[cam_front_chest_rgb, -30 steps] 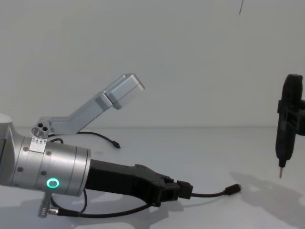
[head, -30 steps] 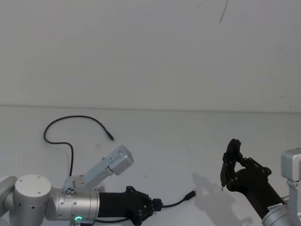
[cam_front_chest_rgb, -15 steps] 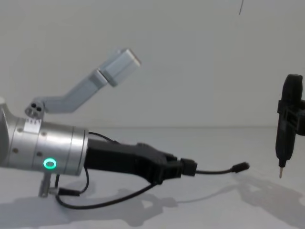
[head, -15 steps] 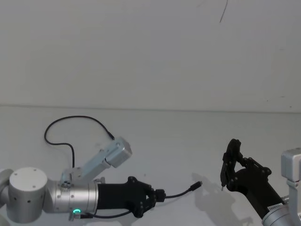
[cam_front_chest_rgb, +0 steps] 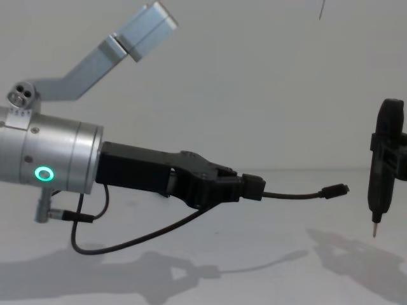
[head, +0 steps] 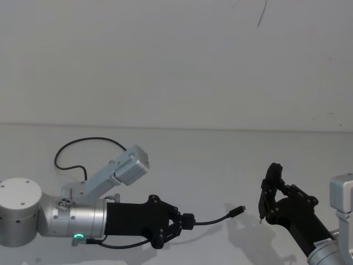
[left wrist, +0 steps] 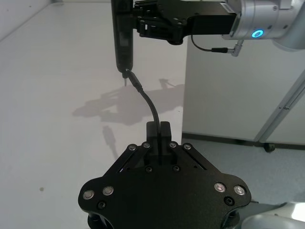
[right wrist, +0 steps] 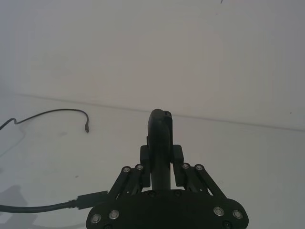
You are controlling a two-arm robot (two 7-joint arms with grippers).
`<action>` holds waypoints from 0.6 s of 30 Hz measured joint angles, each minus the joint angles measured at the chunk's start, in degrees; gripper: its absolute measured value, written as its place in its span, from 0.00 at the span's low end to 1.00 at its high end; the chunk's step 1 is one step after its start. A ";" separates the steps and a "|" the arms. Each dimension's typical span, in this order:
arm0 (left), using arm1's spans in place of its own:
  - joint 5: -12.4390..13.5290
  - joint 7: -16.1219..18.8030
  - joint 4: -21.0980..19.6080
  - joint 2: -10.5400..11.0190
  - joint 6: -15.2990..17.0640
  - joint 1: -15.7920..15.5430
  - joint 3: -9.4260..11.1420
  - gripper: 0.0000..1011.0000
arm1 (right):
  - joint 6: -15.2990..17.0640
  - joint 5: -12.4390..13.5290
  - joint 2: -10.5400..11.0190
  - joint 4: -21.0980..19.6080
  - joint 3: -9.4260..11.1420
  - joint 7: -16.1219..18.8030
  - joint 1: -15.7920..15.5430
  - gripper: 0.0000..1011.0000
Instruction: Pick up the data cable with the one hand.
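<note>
Left gripper (cam_front_chest_rgb: 249,188) at lower left, above table (head: 220,160), fingers clamped on cable (cam_front_chest_rgb: 294,195) near one plug. Short end juts right in air. Cable middle hidden behind arm; far end loops on table. Right gripper (right wrist: 161,156) grips pen tool (cam_front_chest_rgb: 379,166), arm cut off at edge.

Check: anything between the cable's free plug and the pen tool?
Nothing. In the chest view the left gripper's thin black data cable ends short of the right gripper's thick black pen-shaped tool; bare gap between.
</note>
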 joint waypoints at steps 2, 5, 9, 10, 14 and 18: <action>-0.11 0.03 -0.80 0.53 0.35 0.13 -0.11 0.04 | 0.00 0.00 0.00 0.00 0.00 0.00 0.00 0.27; -0.23 0.26 -2.03 1.37 0.97 0.37 -0.24 0.04 | 0.00 0.00 0.00 0.00 0.00 0.00 0.00 0.27; -0.25 0.90 -3.40 2.45 1.77 0.65 -0.35 0.04 | 0.00 0.00 0.00 0.00 0.00 0.00 0.00 0.27; -0.23 1.14 -3.82 2.80 2.03 0.73 -0.35 0.04 | 0.00 0.00 0.00 0.00 0.00 0.00 0.00 0.27; -0.07 1.79 -4.60 3.58 2.73 0.86 -0.36 0.04 | 0.00 0.00 0.00 0.00 0.00 0.00 0.00 0.27; 0.50 2.75 -5.29 4.63 3.50 0.98 -0.21 0.04 | 0.00 0.00 0.00 0.00 0.00 0.00 0.00 0.27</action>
